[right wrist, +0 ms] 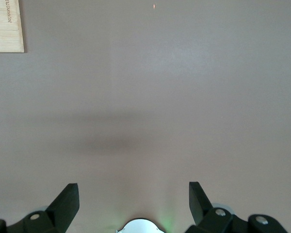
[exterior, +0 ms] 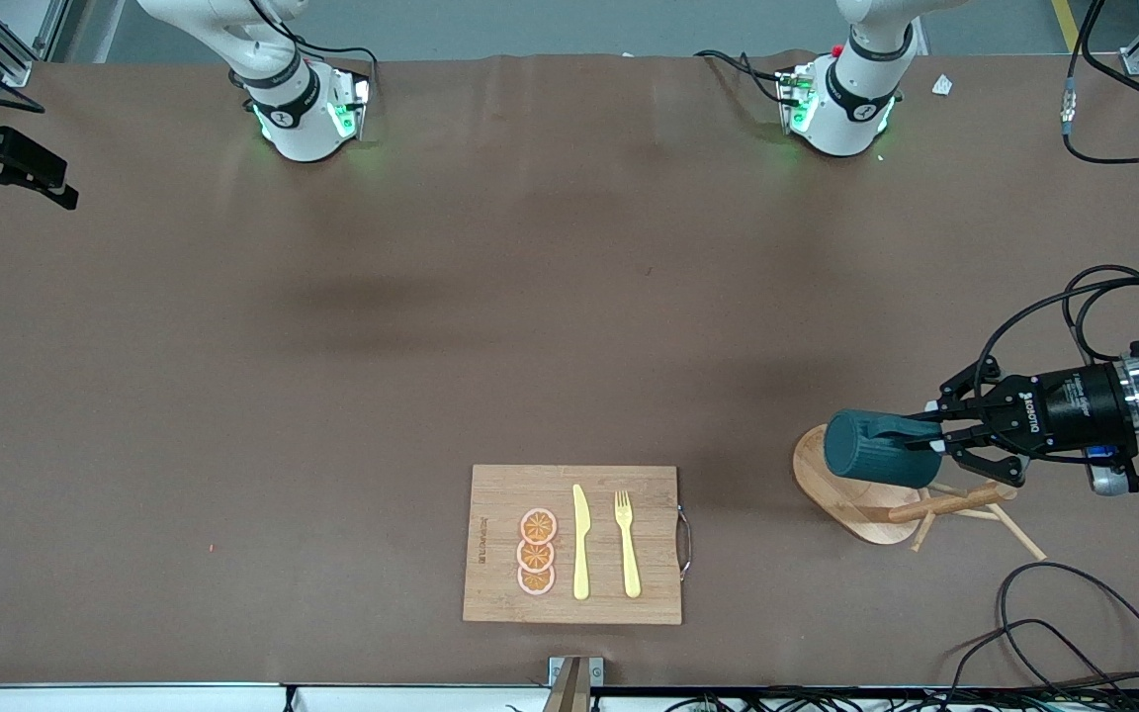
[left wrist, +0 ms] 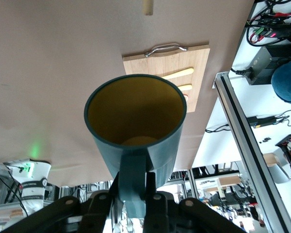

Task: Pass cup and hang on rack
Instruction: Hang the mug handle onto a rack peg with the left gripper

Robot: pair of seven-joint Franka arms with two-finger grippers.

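Observation:
My left gripper (exterior: 930,435) is shut on the handle of the dark teal cup (exterior: 866,447) and holds it on its side, in the air over the oval base of the wooden rack (exterior: 822,480). The rack's post and thin pegs (exterior: 945,506) show just below the gripper. In the left wrist view the fingers (left wrist: 155,191) clamp the handle, and the cup's (left wrist: 136,121) yellow inside faces the camera. My right gripper (right wrist: 133,191) is open and empty, high above the table by its own base. It shows at the left edge of the front view.
A wooden cutting board (exterior: 500,534) with a yellow knife (exterior: 580,542), a yellow fork (exterior: 627,542) and orange slices (exterior: 536,554) lies near the front edge. Black cables (exterior: 1074,613) lie near the rack, nearer to the front camera.

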